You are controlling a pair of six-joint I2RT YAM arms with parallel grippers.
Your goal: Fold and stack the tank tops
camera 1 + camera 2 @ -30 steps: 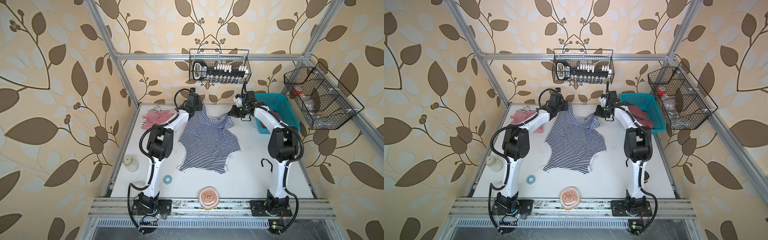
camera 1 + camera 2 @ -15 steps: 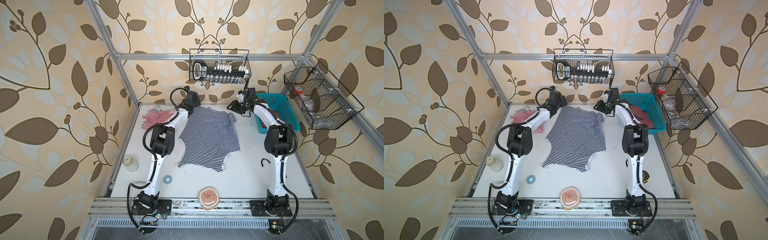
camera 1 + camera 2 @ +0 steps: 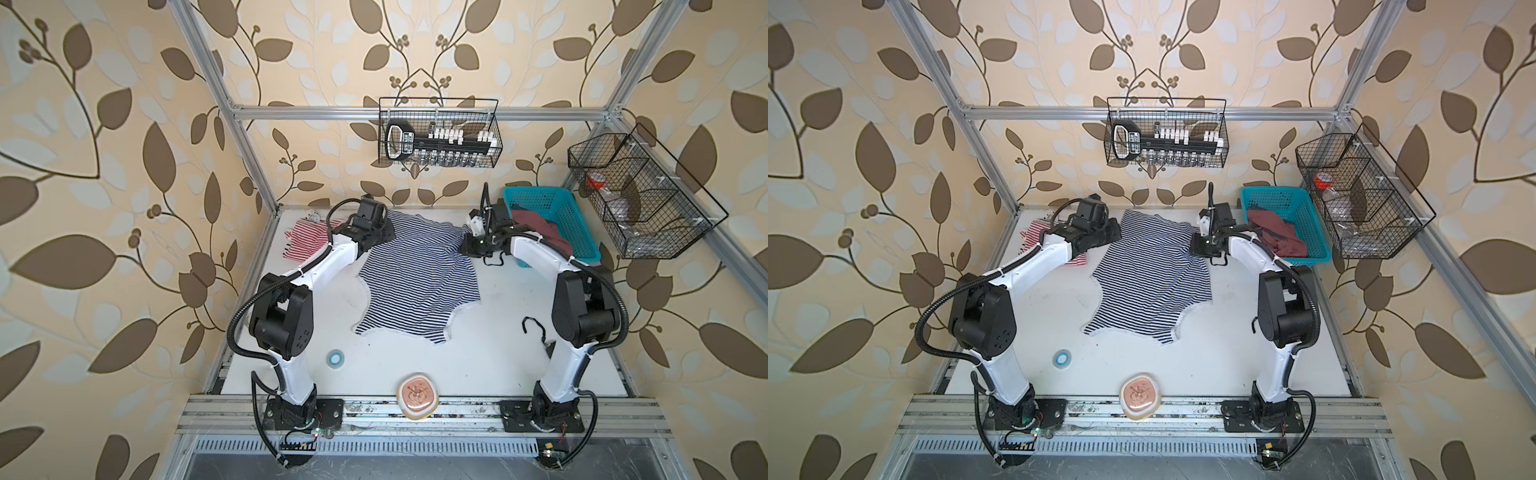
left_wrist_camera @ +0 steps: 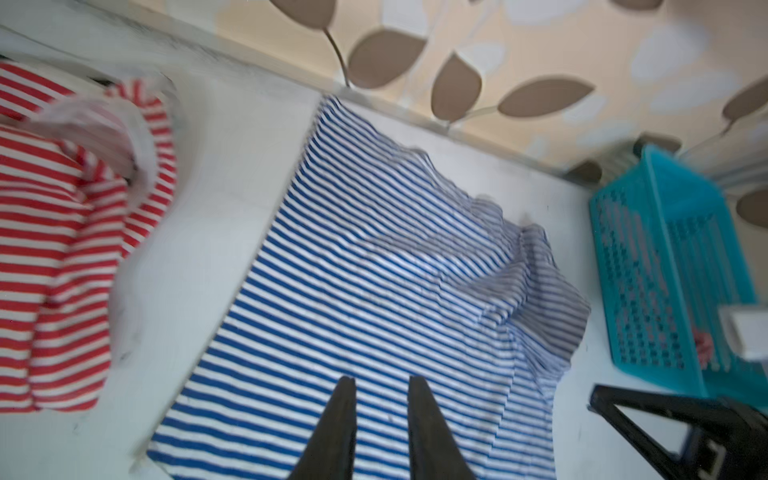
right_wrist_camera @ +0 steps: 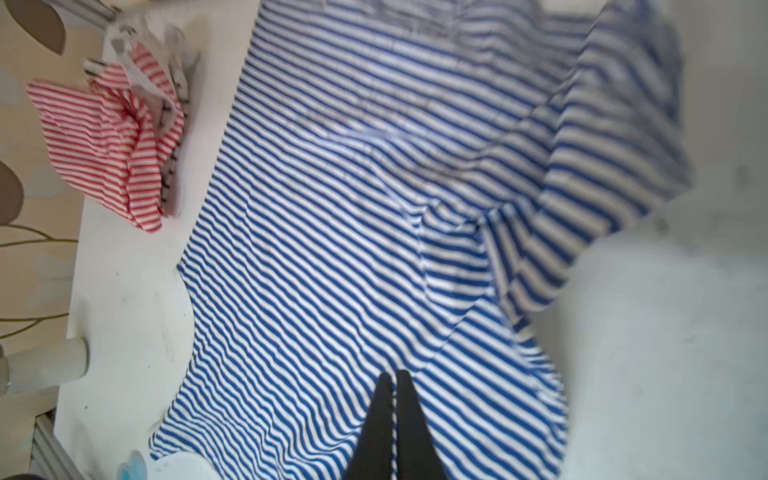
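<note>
The navy-and-white tank top (image 3: 417,274) (image 3: 1150,274) lies spread flat in the middle of the white table, somewhat rumpled along its right side (image 5: 582,137). The red-and-white tank top (image 3: 307,241) (image 3: 1034,237) lies bunched at the back left, partly under my left arm. My left gripper (image 3: 388,237) (image 4: 380,380) hovers over the navy top's far left part, jaws a narrow gap apart and nothing between them. My right gripper (image 3: 464,247) (image 5: 392,374) is over the top's far right edge, fingers pressed together, with no cloth visibly lifted.
A teal basket (image 3: 552,224) with maroon clothing stands at the back right, close to my right arm. A blue tape roll (image 3: 333,357) and a peach dish (image 3: 417,397) lie near the front edge. A black hook (image 3: 534,328) lies at the right. Wire baskets (image 3: 438,133) hang on the walls.
A second ago both grippers held the navy top by its far corners, slightly raised. They opened, it dropped flat, and both have since drawn back a little and narrowed, the right fully shut.
</note>
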